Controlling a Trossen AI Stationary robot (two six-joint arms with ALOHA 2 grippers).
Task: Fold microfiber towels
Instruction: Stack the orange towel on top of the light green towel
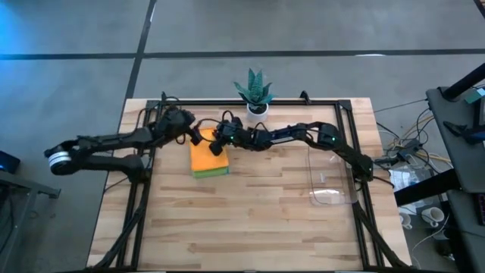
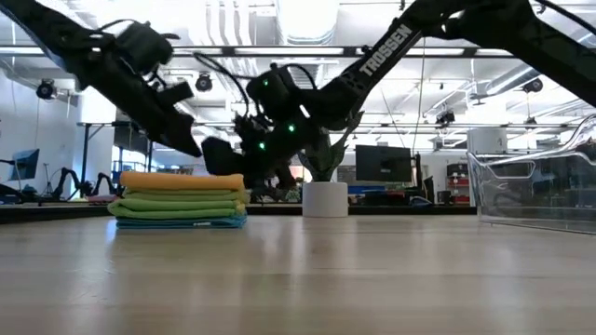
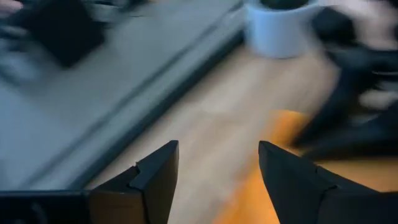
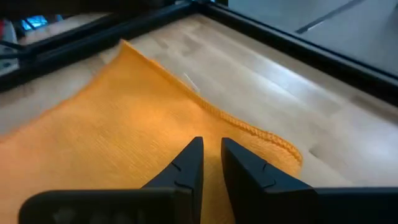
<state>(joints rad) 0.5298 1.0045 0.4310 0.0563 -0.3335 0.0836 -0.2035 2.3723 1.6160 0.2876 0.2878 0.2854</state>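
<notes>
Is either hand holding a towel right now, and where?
Neither: the left hand is open and empty; the right hand, nearly closed, hovers over the orange towel with nothing between its fingers.

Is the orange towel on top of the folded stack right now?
Yes. In the low view the orange towel lies topmost on the stack, above the green layers and a blue one at the bottom.

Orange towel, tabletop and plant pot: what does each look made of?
Orange towel: soft knitted or woven cloth, matte, fine ribbed texture and stitched hem. Tabletop: light wood, butcher-block strips with a slight sheen. Plant pot: smooth white, likely ceramic or plastic; cannot tell which.
</notes>
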